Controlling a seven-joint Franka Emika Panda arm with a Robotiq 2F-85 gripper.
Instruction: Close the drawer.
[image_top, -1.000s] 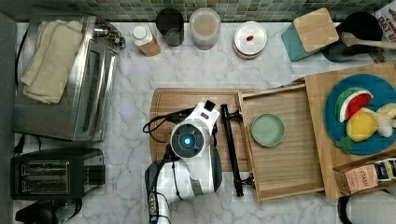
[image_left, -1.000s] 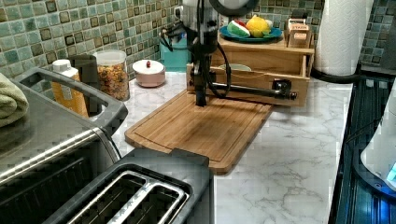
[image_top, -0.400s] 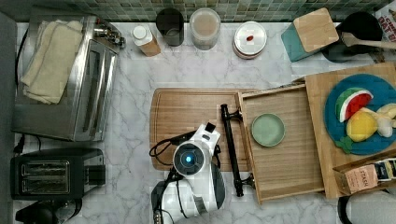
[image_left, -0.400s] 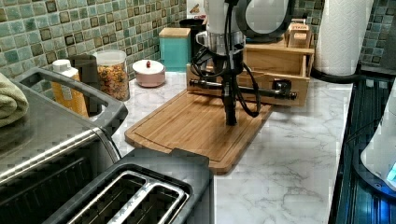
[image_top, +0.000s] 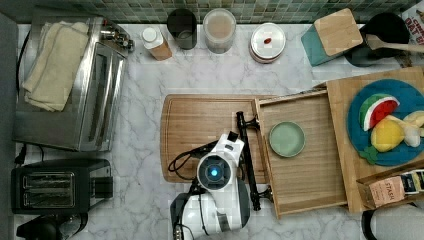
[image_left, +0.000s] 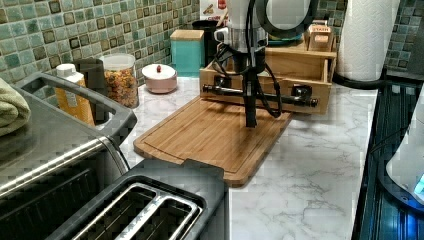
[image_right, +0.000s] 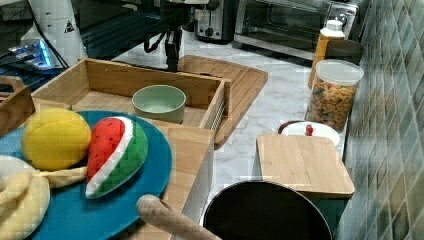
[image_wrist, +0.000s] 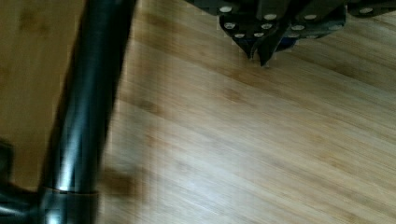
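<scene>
In the top view, we found the shallow light-wood drawer (image_top: 305, 155) pulled out over the flat bamboo cutting board (image_top: 200, 135), its long black bar handle (image_top: 248, 160) running up and down the top view, facing the top view's left. In the left view, our gripper (image_left: 250, 120) hung low over the board just in front of the handle, probably placed to push it. In the right view, the drawer held a pale green bowl (image_right: 159, 102). In the wrist view, the fingertips (image_wrist: 258, 46) met, holding nothing.
</scene>
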